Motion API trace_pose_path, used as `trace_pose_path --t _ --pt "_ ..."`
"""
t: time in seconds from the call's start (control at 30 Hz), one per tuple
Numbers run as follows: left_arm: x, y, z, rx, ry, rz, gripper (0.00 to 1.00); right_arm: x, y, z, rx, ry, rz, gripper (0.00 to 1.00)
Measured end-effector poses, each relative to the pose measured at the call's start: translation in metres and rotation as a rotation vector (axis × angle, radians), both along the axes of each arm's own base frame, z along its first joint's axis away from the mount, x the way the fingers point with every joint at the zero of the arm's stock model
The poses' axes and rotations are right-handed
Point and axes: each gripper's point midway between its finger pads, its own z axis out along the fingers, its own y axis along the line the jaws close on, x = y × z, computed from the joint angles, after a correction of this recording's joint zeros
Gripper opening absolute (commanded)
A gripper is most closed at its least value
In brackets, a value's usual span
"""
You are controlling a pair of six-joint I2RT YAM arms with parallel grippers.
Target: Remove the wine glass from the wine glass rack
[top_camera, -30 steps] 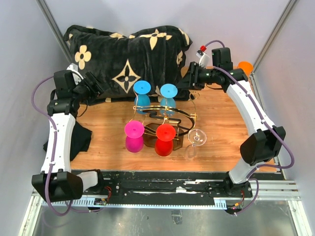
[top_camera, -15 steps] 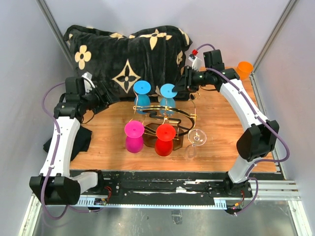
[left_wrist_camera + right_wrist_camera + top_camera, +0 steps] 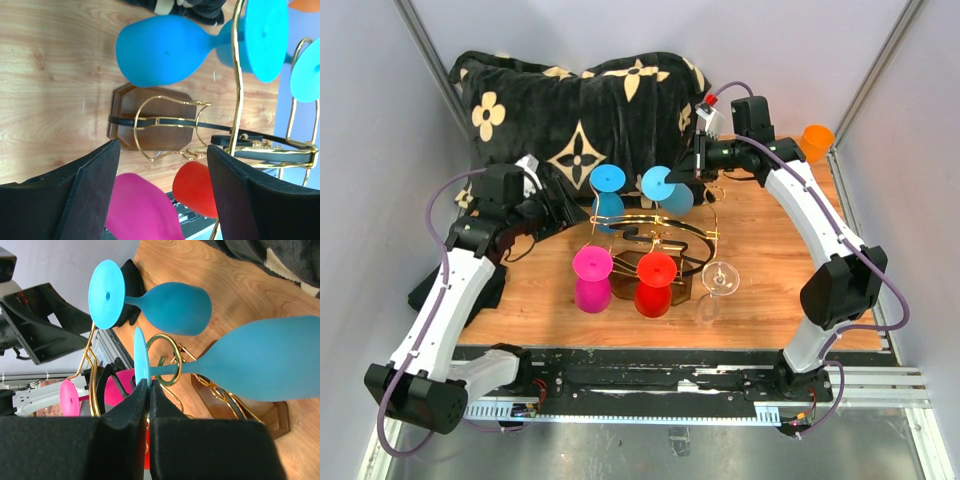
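The gold wire wine glass rack (image 3: 665, 232) stands mid-table on a dark brown base (image 3: 125, 122). A blue glass (image 3: 608, 182), a magenta one (image 3: 592, 267) and a red one (image 3: 656, 272) hang on it upside down. My right gripper (image 3: 149, 382) is shut on the thin foot of a light blue wine glass (image 3: 265, 360), which is tilted, its stem still inside a gold ring (image 3: 170, 342). My left gripper (image 3: 162, 150) (image 3: 565, 205) is open and empty, just left of the rack, facing the blue glass (image 3: 160, 50).
A clear wine glass (image 3: 718, 280) hangs upside down on the right side of the rack. A black flowered pillow (image 3: 580, 100) lies along the back. An orange cup (image 3: 817, 137) is at the back right. A black cloth (image 3: 485, 285) lies at the left edge.
My left arm has swung right, toward the rack. My right gripper has moved left onto the light blue glass's foot, and that glass has tipped over from hanging straight.
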Motion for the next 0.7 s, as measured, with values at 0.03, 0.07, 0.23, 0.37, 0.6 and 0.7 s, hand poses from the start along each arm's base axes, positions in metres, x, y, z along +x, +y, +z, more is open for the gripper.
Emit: trace_pose_path --t 0.03,0.07,0.23,0.37,0.6,0.7 --pt "-0.001 0.0 -0.003 0.004 0.006 0.004 0.75 0.0 0.001 0.002 0.004 -0.007 0.004 0.01" --pt "-0.004 -0.002 -0.006 0.008 0.012 0.003 0.73 -0.001 0.002 0.005 0.008 -0.014 0.009 0.01" --pt "-0.012 -0.003 -0.018 0.012 0.043 0.015 0.71 0.001 0.005 0.008 0.029 -0.013 0.007 0.01" --pt "-0.014 0.0 -0.012 0.01 0.018 0.026 0.71 0.005 0.008 0.009 0.057 -0.009 -0.008 0.01" --pt "-0.018 0.0 -0.004 -0.002 -0.006 0.028 0.71 0.009 0.015 0.02 0.147 0.009 0.005 0.01" --pt "-0.019 0.001 -0.002 -0.006 -0.013 0.03 0.71 0.01 0.017 0.023 0.164 0.013 0.006 0.01"
